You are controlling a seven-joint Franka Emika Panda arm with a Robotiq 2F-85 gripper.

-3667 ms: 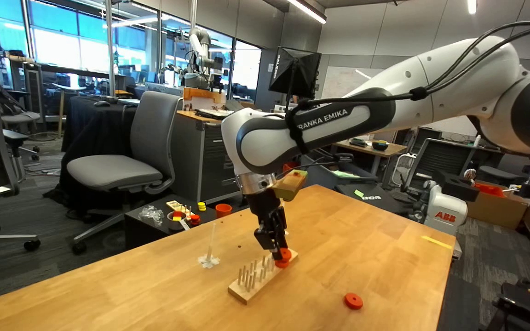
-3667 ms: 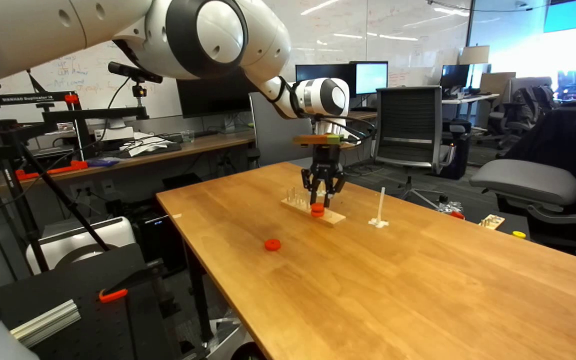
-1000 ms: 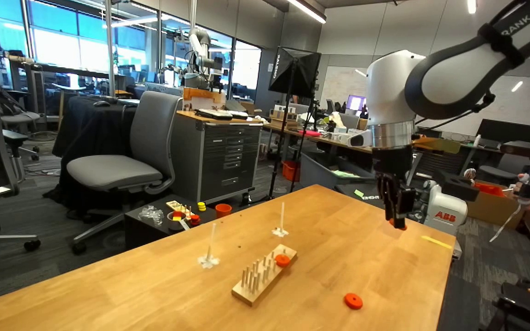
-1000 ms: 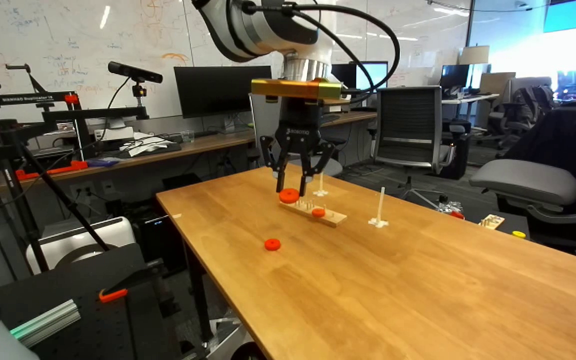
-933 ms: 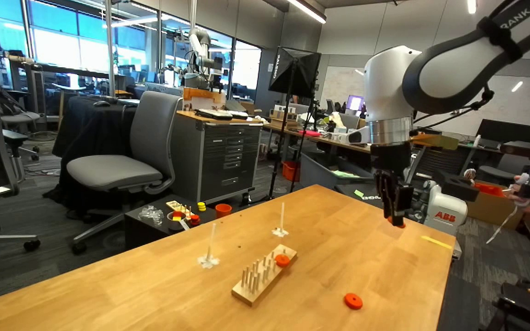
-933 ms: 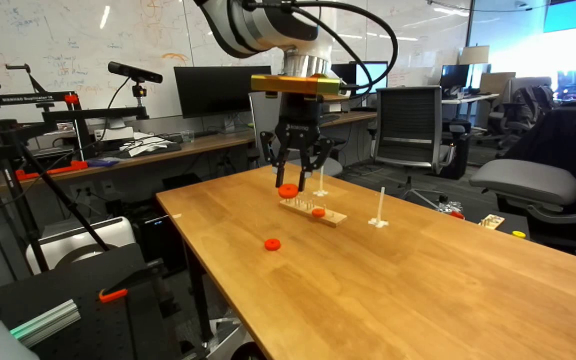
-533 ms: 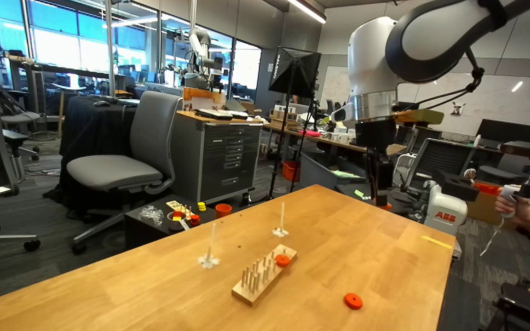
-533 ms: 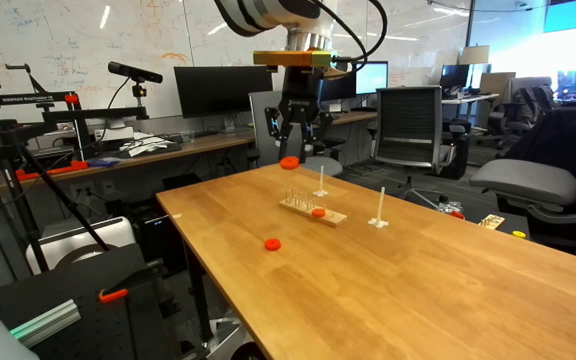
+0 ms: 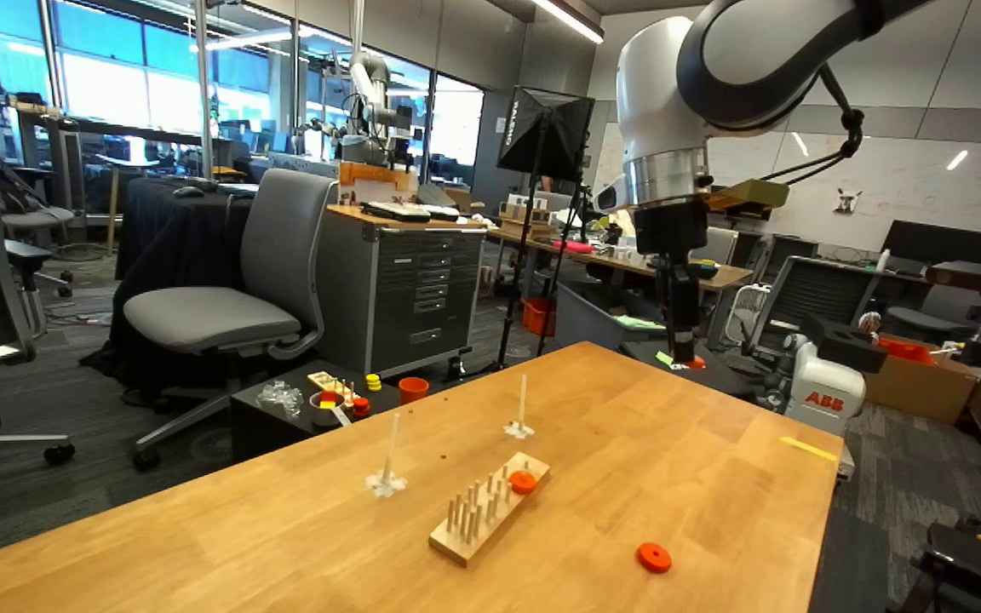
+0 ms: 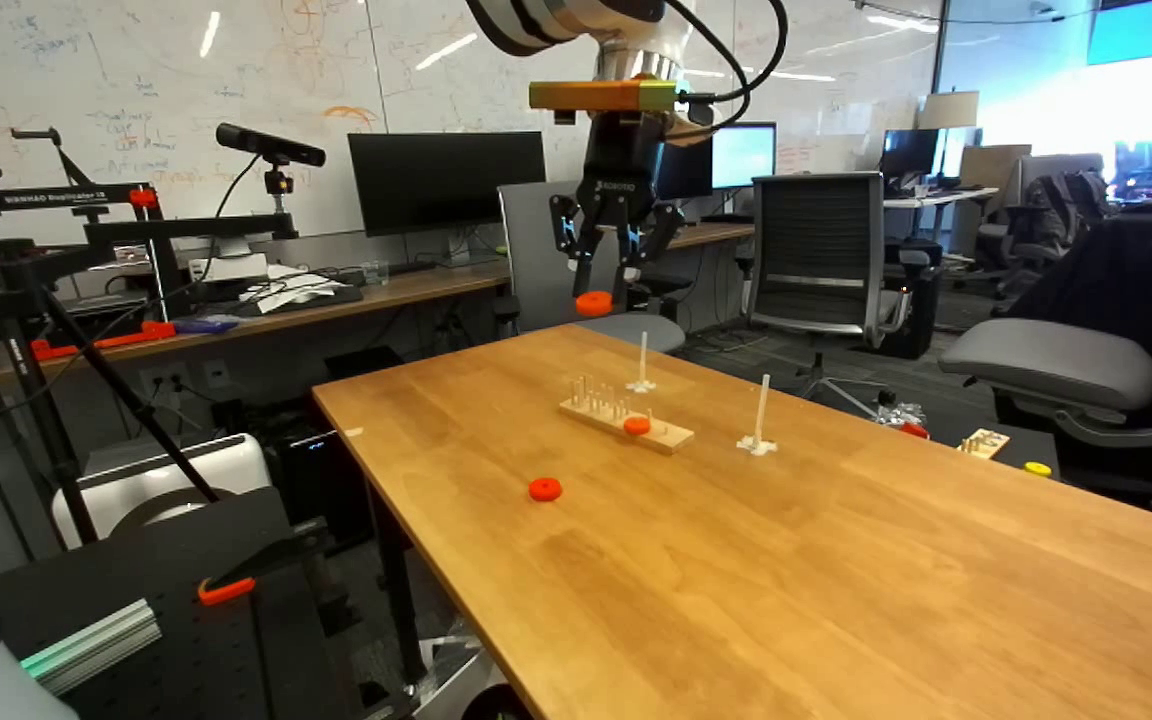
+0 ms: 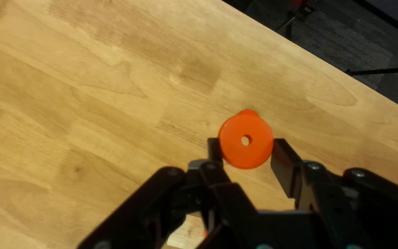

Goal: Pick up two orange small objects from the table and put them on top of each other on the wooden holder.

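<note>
Claw (image 11: 246, 148) has got a flat orange disc (image 11: 233, 142) pinched, and the oblong pale-wood peg block (image 9: 501, 518) sits 8ish o'clock from it in an exterior view.

Orange disc (image 11: 246, 154) (holed) aloft, second (image 9: 523, 483) on holder (image 10: 671, 437), third (image 9: 654, 559) on table (image 10: 786, 570)

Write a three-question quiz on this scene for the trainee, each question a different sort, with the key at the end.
1. Count: how many slim rods stand on the table outside the wooden holder?
2. Multiple choice: what does the tool grip?
a) a slim rod
b) an orange disc
c) nothing
3. True or false: the gripped orange disc rests on the wooden holder.

Key
1. Two.
2. b
3. False; it is held in the air, while another orange disc sits on the wooden holder.
</note>
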